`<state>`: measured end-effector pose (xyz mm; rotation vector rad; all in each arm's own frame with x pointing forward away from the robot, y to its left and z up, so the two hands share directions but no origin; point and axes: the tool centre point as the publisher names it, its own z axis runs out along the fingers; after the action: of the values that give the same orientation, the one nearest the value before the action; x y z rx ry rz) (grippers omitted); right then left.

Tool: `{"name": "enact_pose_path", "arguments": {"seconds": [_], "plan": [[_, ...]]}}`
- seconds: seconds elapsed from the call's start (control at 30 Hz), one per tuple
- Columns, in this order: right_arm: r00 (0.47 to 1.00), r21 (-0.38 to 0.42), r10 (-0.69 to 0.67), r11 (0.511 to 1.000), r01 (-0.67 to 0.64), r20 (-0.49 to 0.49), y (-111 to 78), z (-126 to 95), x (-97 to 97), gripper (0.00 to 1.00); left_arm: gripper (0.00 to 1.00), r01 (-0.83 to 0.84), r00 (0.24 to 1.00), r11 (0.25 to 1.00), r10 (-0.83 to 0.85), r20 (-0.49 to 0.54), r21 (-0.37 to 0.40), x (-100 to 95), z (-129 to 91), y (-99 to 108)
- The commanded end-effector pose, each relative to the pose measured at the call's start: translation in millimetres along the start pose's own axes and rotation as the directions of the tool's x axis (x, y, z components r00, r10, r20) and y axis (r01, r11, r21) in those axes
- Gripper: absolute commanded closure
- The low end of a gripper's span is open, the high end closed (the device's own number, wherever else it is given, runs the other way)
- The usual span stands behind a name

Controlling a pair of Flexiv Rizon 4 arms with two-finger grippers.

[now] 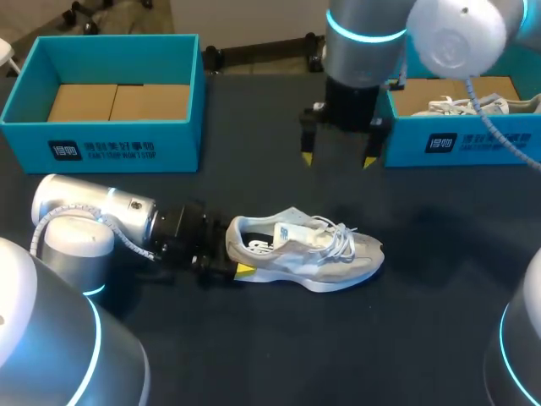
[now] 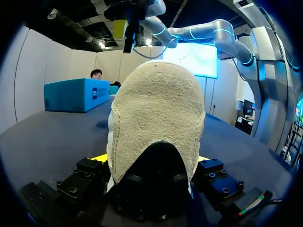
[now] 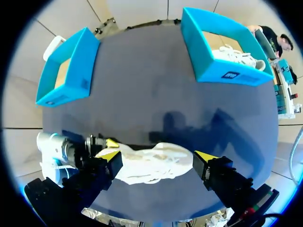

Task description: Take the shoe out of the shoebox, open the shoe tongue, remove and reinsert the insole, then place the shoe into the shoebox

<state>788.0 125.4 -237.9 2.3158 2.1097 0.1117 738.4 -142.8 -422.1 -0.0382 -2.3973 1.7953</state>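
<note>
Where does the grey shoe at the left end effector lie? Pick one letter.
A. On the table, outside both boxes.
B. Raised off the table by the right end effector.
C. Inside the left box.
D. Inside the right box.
A: the shoe rests on the dark table in front of both boxes, its heel gripped by the left end effector, while the right end effector hangs open above it, holding nothing.

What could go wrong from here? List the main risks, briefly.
1. The left gripper clamps only the heel of the shoe; a pull on the tongue could twist or slip it loose.
2. The loose laces lie over the tongue, so the open right gripper may snag them coming down.
3. That gripper hangs close to the right shoebox and might bump it.
</note>
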Motion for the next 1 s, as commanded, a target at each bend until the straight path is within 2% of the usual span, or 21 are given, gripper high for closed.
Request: {"name": "enact_pose_path", "arguments": {"seconds": [0.03, 0.33, 0.57, 1.0], "plan": [[1.0, 0.002, 0.003, 1.0, -0.003, 0.012, -8.6, 9, 16.2, 0.0, 1.0, 0.0, 1.0, 1.0, 0.0, 0.003, -0.001, -0.1, 0, 1], [0.999, -0.009, 0.039, 0.999, -0.04, -0.032, -44.5, 27, 49.1, 0.0, 1.0, 0.0, 1.0, 1.0, 0.0, 0.003, -0.001, -0.1, 0, 1], [0.998, 0.021, 0.039, 0.999, -0.038, -0.042, -75.0, 34, 60.0, 0.0, 1.0, 0.0, 1.0, 1.0, 0.0, 0.003, -0.001, -0.1, 0, 1], [0.998, 0.021, 0.039, 0.999, -0.038, -0.042, -75.0, 34, 60.0, 0.0, 1.0, 0.0, 1.0, 1.0, 0.0, 0.003, -0.001, -0.1, 0, 1]]}}
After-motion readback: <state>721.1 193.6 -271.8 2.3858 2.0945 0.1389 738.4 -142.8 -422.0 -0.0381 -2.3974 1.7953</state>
